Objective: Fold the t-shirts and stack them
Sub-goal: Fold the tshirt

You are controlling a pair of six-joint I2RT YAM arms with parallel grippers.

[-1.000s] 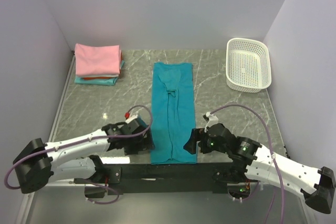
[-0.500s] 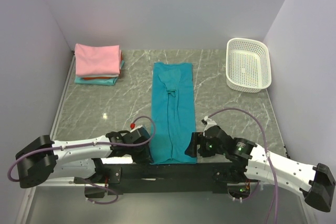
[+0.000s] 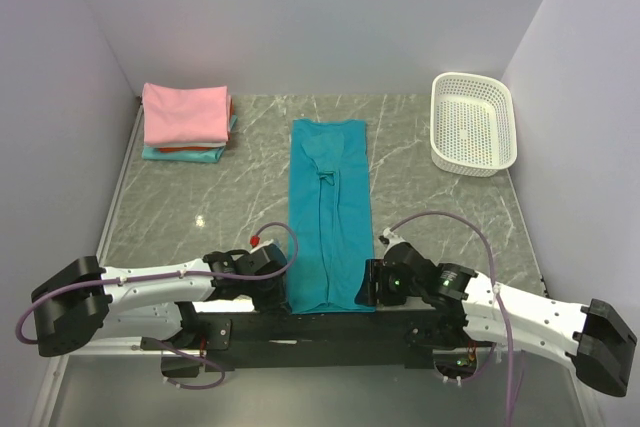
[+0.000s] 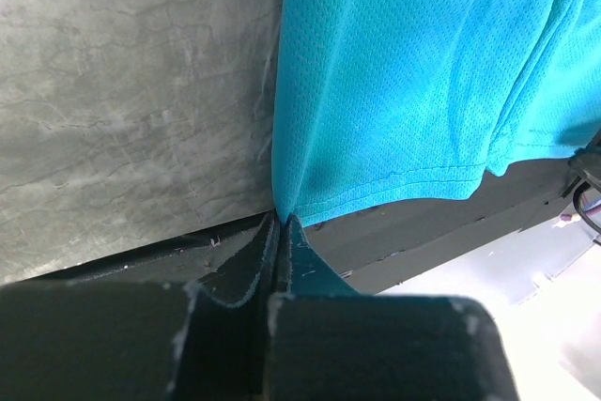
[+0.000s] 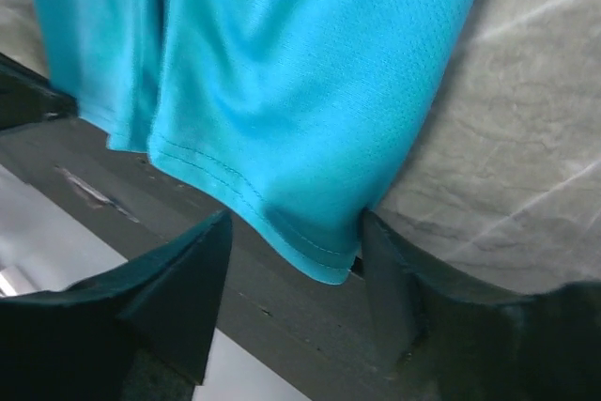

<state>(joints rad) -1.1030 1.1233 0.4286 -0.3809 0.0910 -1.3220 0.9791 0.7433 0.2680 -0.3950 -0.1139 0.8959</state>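
Overhead, the teal-blue t-shirt [image 3: 330, 207] lies lengthwise in the middle of the table [image 3: 215, 212], the left gripper [image 3: 281, 292] at its near left corner and the right gripper [image 3: 371, 285] at its near right; the left wrist view shows jaws pinched tight on that hem corner, the right wrist view jaws apart, straddling the hem unclamped.

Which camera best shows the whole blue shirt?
The top external view: the blue shirt lies whole, folded into a long strip. The left wrist view shows most of its near end, the right wrist view only its near end.
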